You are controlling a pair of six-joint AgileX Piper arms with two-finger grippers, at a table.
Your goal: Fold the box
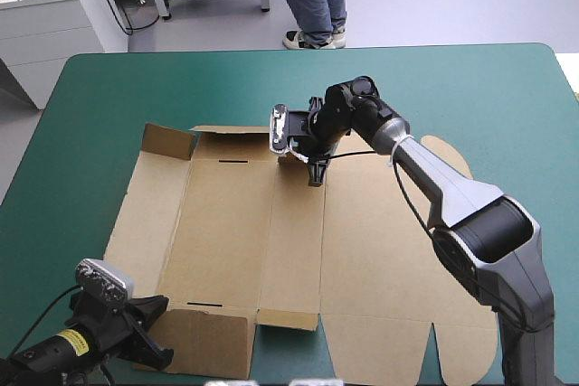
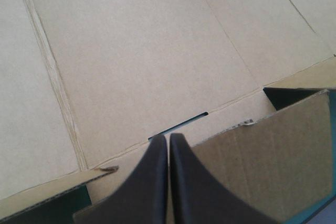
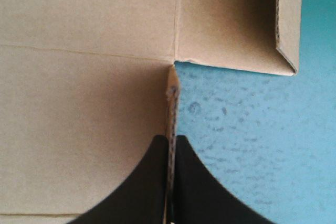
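The brown box (image 1: 226,223) lies as a cut sheet in the middle of the table, its lid panel (image 1: 389,250) flat to the right. A far corner flap (image 1: 168,140) stands up and the near wall (image 1: 210,341) is raised. My right gripper (image 1: 312,167) is at the far edge, shut on a small upright flap, which is edge-on between its fingers (image 3: 171,139). My left gripper (image 1: 156,332) is at the near left corner. Its fingers are shut on nothing beside the near wall (image 2: 262,166), just before a slot (image 2: 178,125) in the floor panel.
The right arm (image 1: 452,196) reaches over the lid panel from the near right. Teal-green cover (image 1: 452,88) shows all around the sheet, widest on the far side and at the left. Teal-green cover (image 3: 247,129) also lies beside the right gripper.
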